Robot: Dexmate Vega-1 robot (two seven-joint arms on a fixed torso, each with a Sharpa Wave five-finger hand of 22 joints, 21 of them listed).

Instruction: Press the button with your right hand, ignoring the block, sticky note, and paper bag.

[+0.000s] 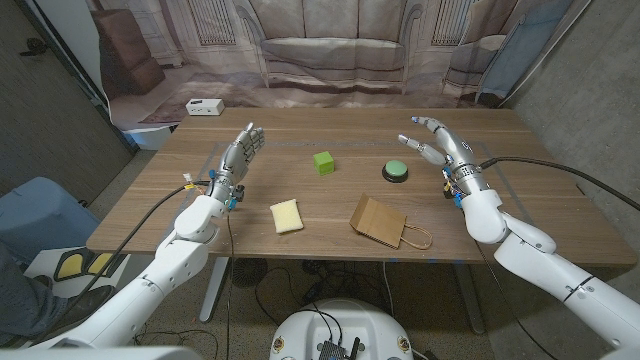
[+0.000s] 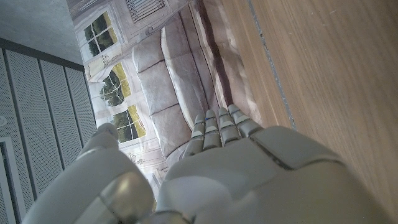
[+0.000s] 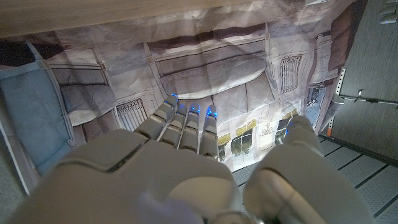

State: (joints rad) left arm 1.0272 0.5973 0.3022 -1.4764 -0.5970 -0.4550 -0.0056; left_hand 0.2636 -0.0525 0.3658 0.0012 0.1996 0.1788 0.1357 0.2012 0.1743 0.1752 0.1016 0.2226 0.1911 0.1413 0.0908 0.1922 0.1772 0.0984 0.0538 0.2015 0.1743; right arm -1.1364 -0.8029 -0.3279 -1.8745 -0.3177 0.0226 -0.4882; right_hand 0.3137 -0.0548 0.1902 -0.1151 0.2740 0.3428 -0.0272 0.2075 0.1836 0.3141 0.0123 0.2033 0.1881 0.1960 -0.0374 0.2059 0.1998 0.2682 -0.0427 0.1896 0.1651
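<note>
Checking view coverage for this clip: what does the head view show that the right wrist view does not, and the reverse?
Head view alone: the green button, green block, yellow sticky note, paper bag and the left hand, open. Right wrist view alone: the palm of the right hand seen close, with blue light on its fingertips. Both share the right hand, open and holding nothing, the wooden table and the printed sofa backdrop.

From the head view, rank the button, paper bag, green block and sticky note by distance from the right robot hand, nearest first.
1. Green button: just left of the right robot hand.
2. Brown paper bag: toward the table's near edge.
3. Green block: mid-table, past the button.
4. Yellow sticky note: farthest, nearer the left side.
</note>
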